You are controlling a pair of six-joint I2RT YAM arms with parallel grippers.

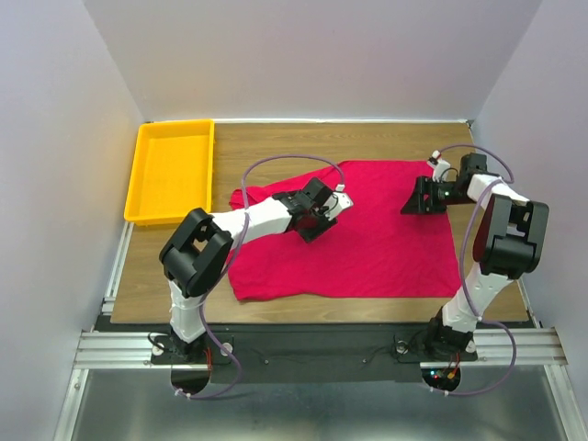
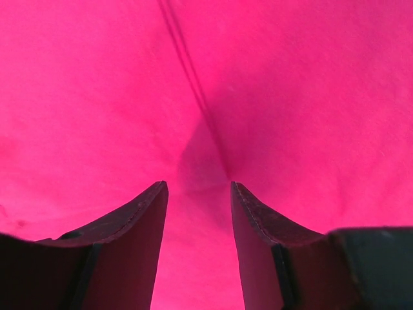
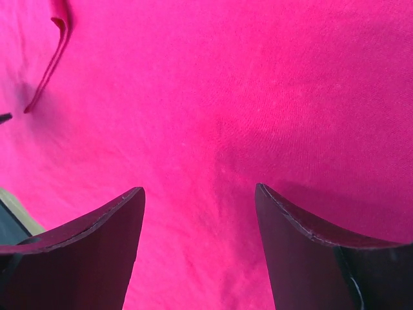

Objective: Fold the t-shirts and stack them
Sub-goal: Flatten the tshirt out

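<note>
Red t-shirt [image 1: 367, 239] lies flat — soft, limp (pinch a hem); left gripper [image 2: 197, 185] half-open, right gripper [image 3: 199, 189] wide, neither holding.

White arms [image 1: 262, 216], black joints [image 1: 196, 253], looping purple cables [image 1: 289, 157]

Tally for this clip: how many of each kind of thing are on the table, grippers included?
T-shirt, red: 1
Tray, yellow: 1
Grippers: 2 (left gripper, right gripper)
Total: 4
</note>
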